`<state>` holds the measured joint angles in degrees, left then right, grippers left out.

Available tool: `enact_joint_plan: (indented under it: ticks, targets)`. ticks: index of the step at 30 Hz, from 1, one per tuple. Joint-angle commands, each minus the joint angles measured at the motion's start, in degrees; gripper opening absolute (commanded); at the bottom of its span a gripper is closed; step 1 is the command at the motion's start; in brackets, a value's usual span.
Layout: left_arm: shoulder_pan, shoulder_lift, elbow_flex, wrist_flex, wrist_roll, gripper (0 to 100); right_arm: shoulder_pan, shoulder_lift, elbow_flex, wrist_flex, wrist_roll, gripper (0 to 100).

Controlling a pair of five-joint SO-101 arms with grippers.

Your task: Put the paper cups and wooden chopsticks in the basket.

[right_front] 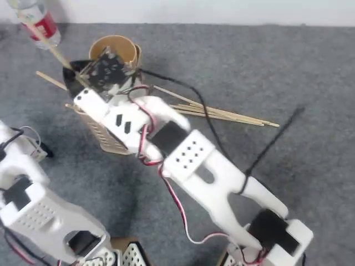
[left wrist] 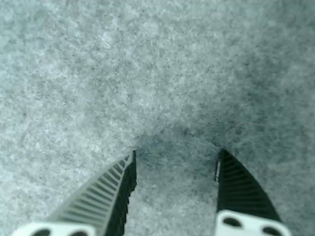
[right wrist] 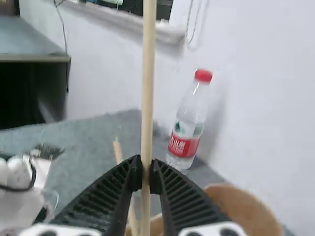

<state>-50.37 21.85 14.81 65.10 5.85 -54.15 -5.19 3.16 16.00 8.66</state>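
Robotics lab bench in an office-like room. The printed left arm (right_front: 39,216) and right arm (right_front: 194,160), with exposed wires (right_front: 177,208), stand on grey felt (right_front: 288,66). A white wall (right wrist: 256,59) borders the far edge, with a bottle (right wrist: 188,123) far left. A dark desk (right wrist: 29,93) and cabled sill (right wrist: 123,19) lie beyond.

Right arm (right_front: 188,155) apparently hides most of the basket (right_front: 104,136).

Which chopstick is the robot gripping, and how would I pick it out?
Find the basket under the outstretched right arm. Above it, the right gripper is shut on one chopstick slanting up past the water bottle. The other chopsticks lie in the basket or on the grey mat.
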Motion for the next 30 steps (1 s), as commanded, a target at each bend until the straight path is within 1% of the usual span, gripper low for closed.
enact_joint_plan:
  ticks: [1,5,6,9,10,16,20,23,25,30]
  targets:
    - [0.5,0.3,1.1,0.1,0.4,27,-1.0,-1.2,2.7,-1.7,0.8,0.8]
    - [0.7,0.3,1.1,0.1,0.4,27,-1.2,-4.4,8.1,-1.7,1.1,2.1]
    - [0.7,0.3,1.1,0.1,0.4,27,-1.3,-5.4,9.1,-1.2,0.9,5.0]
    - [0.7,0.3,1.1,0.1,0.4,27,-1.4,-8.0,12.6,-0.7,0.7,21.2]
    - [0.6,0.3,1.1,0.1,0.4,27,-1.4,-8.7,13.3,-0.7,0.7,24.3]
    - [0.6,0.3,1.1,0.1,0.3,27,-1.5,-10.2,11.2,-0.7,1.9,21.4]
    - [0.6,0.3,1.1,0.1,0.3,27,-2.7,-7.9,6.3,-0.8,7.0,21.3]
    - [0.7,0.3,1.1,0.1,0.4,27,-4.3,-1.3,0.4,-0.4,11.2,21.3]
    - [0.7,0.3,1.1,0.1,0.4,27,-4.5,4.4,-5.9,2.0,12.4,21.3]
    - [0.6,0.4,1.1,0.1,0.3,27,-4.5,19.1,-25.3,13.5,10.5,21.3]
